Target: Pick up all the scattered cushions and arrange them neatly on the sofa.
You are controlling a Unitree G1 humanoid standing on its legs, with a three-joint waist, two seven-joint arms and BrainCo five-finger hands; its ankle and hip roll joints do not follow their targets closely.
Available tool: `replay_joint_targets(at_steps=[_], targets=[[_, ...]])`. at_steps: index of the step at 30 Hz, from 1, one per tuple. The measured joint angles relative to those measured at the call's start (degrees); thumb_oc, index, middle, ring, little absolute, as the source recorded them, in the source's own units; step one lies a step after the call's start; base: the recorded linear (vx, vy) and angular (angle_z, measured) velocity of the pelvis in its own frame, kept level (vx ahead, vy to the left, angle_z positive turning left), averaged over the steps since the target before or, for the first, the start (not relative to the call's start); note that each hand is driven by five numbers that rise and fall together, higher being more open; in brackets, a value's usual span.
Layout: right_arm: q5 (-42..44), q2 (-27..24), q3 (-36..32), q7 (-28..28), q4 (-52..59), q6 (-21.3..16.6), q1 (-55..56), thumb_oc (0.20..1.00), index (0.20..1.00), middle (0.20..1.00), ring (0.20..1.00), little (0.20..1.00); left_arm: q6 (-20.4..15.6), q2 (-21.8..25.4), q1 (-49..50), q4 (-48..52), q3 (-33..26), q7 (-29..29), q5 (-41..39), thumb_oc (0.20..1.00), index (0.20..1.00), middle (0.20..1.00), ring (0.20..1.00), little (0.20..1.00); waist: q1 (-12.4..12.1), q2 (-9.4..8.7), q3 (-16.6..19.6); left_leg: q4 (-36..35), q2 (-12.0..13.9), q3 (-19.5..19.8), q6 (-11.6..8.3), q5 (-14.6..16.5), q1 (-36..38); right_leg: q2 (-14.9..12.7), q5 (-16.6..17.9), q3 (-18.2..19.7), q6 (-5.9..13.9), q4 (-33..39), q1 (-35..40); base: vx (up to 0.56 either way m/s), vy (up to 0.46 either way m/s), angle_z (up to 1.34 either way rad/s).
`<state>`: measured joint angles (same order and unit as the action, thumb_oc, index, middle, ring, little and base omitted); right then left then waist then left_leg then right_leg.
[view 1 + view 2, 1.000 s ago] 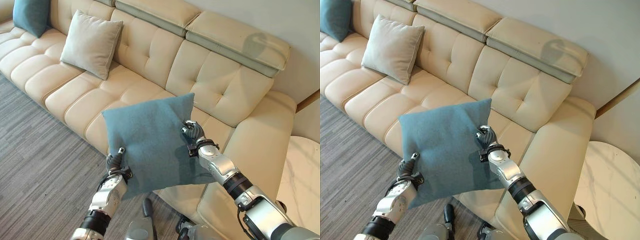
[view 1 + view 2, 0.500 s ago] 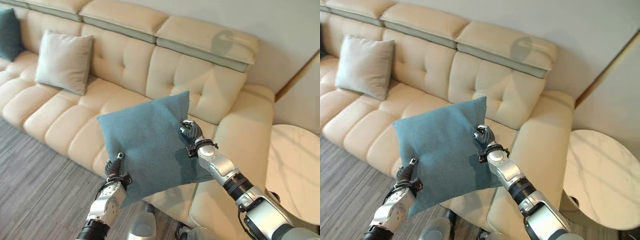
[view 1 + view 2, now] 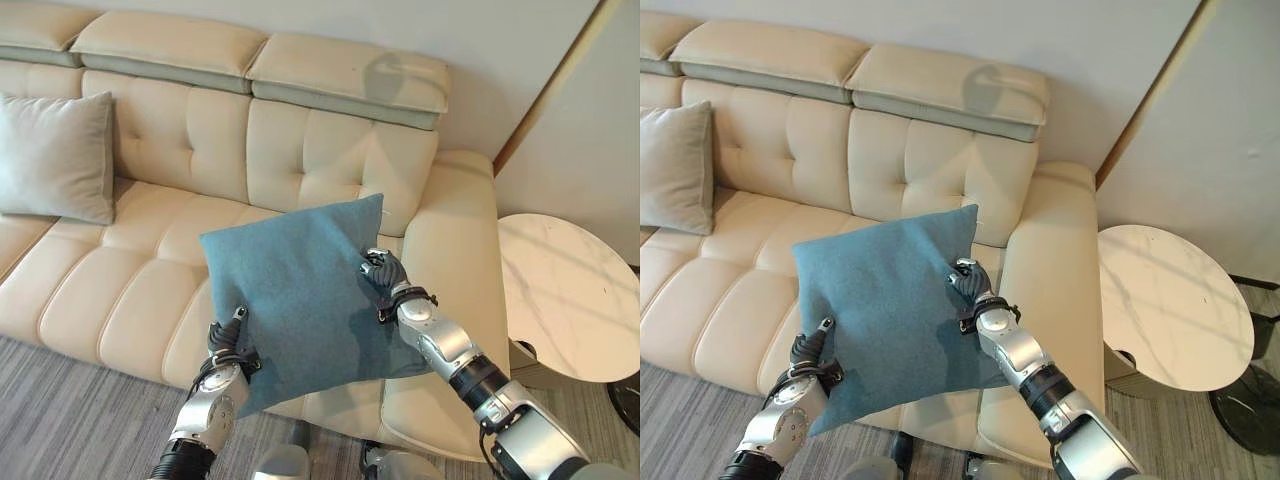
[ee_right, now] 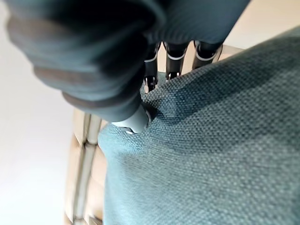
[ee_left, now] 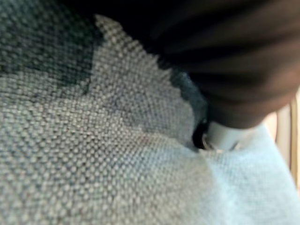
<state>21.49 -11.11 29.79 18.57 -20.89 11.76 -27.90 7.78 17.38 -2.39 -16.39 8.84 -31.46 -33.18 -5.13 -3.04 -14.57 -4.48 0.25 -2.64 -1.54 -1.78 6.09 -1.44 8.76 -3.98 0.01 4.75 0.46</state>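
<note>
Teal cushion (image 3: 295, 295) pinched by both hands' fingers, left hand (image 3: 226, 340), right hand (image 3: 385, 277); fingertips hidden.

sofa (image 3: 300, 150) against the wall | held cushion (image 3: 295, 295) in front of sofa's right seat, off the seat | second cushion (image 3: 55, 155) on sofa's left seat, leaning on backrest | round tabletop (image 3: 565, 300) right of sofa's armrest

Both arms are silver-grey with black joint rings. The left hand (image 3: 226, 343) and right hand (image 3: 386, 273) have dark ribbed covers, and the dark fingers (image 4: 173, 58) have silver tips.
</note>
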Motion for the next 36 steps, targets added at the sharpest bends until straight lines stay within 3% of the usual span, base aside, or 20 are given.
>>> replay_joint_targets(at_steps=[8,13,17,19,23,28,31,34,35,36], targets=[[2.22,-0.54,-4.0,2.65,0.01,-0.52,-0.16,0.2,0.2,0.2,0.2,0.2,0.64,1.53,-7.52,-1.01,0.33,0.39,3.47,0.2,0.2,0.2,0.2,0.2,2.24,-0.11,2.98,-0.07,-0.16,-1.23,0.23,-0.04,-1.61,-0.09,0.52,1.11,0.26,0.28,-2.12,0.02,0.098,-0.09],[3.68,-0.89,-5.68,5.7,-0.82,-1.83,-5.45,0.2,0.2,0.2,0.2,0.2,0.46,5.33,-19.47,-5.75,2.98,-0.45,5.75,0.2,0.2,0.2,0.2,0.2,2.63,-0.13,3.39,0.61,-0.59,-0.93,0.79,-1.8,-7.47,-0.62,2.79,0.78,0.25,-0.02,-7.46,-0.11,0.077,0.05],[4.38,-1.81,-6.26,10.07,-8.56,-2.93,-17.9,0.2,0.2,0.2,0.2,0.2,0.46,7.76,-34.89,-13.22,7.41,-2.37,8.36,0.2,0.2,0.2,0.2,0.2,3.05,0.23,2.76,3.82,-1.42,-0.7,0.97,-2.93,-16.8,-1.77,5.08,0.04,0.38,-0.05,-14.8,-0.07,0.057,0.16],[4.23,-2.77,-6.33,11.7,-10.53,-3.09,-22.43,0.2,0.2,0.2,0.2,0.2,0.41,8.48,-39.93,-13.77,8.08,-2.92,9.98,0.2,0.2,0.2,0.2,0.2,3.22,0.7,0.93,5.59,-1.57,-0.06,0.98,-2.93,-19.24,-2.05,5.44,-0.55,0.59,-0.06,-16.16,-0.05,0.039,0.22],[0.75,-6.61,-6.64,14.44,-13.53,-3.93,-33.05,0.2,0.2,0.2,0.2,0.2,0.14,12.59,-55.26,-18.95,14.8,-4.65,12.37,0.2,0.2,0.2,0.2,0.2,3.19,1.26,-3.92,10.42,-1.68,1.37,0.43,-2.54,-27.37,-2.23,5.14,-1.86,0.89,-1.75,-22.19,-0.03,0.029,0.22],[-1.79,-17.0,-4.51,16.53,-15.21,-5.38,-47.76,0.2,0.2,0.2,0.2,0.2,-1.13,14.04,-75.59,-25.28,23.42,-6.22,14.32,0.2,0.2,0.2,0.2,0.2,3.22,3.34,-11.22,17.04,-1.87,3.84,0.47,-2.72,-39.54,-2.68,5.18,-3.75,0.39,-7.46,-32.67,-0.01,0.045,0.21],[-1.55,-21.1,1.79,16.97,-18.58,-5.74,-53.03,0.2,0.2,0.2,0.2,0.2,-1.6,13.5,-80.93,-30.57,27.78,-5.59,13.27,0.2,0.2,0.2,0.2,0.2,3.45,3.6,-13.44,19.72,-2.04,4.02,0.3,-1.93,-43.12,-3.0,4.79,-4.03,-0.72,-10.25,-36.3,0.01,0.011,0.02],[-0.95,-25.34,7.58,17.02,-23.3,-6.07,-61.67,0.2,0.2,0.2,0.2,0.2,-2.22,13.27,-87.99,-35.12,29.49,-4.55,6.81,0.2,0.2,0.2,0.2,0.2,3.67,3.69,-15.69,23.42,-2.11,4.16,0.4,-1.49,-48.69,-3.35,4.1,-4.07,-0.82,-14.05,-41.65,0.02,-0.005,0.05],[-0.65,-26.63,9.47,17.39,-24.21,-6.3,-64.22,0.2,0.2,0.2,0.2,0.2,-2.62,12.85,-89.92,-36.66,29.79,-4.53,4.65,0.275,0.275,0.275,0.275,0.275,3.7,3.62,-16.15,23.74,-2.27,4.38,0.4,-1.5,-50.04,-3.53,3.84,-4.06,-0.94,-14.74,-43.05,0.02,-0.013,0.08],[-0.6,-27.21,10.37,17.61,-24.39,-6.71,-65.56,0.2,0.2,0.2,0.2,0.2,-2.66,12.78,-90.78,-37.25,29.95,-4.5,3.99,0.555,0.555,0.555,0.555,0.555,3.65,3.63,-16.15,23.76,-2.39,4.58,0.4,-1.49,-50.73,-3.64,3.78,-4.1,-0.94,-15.13,-43.88,0.01,-0.014,0.09]])
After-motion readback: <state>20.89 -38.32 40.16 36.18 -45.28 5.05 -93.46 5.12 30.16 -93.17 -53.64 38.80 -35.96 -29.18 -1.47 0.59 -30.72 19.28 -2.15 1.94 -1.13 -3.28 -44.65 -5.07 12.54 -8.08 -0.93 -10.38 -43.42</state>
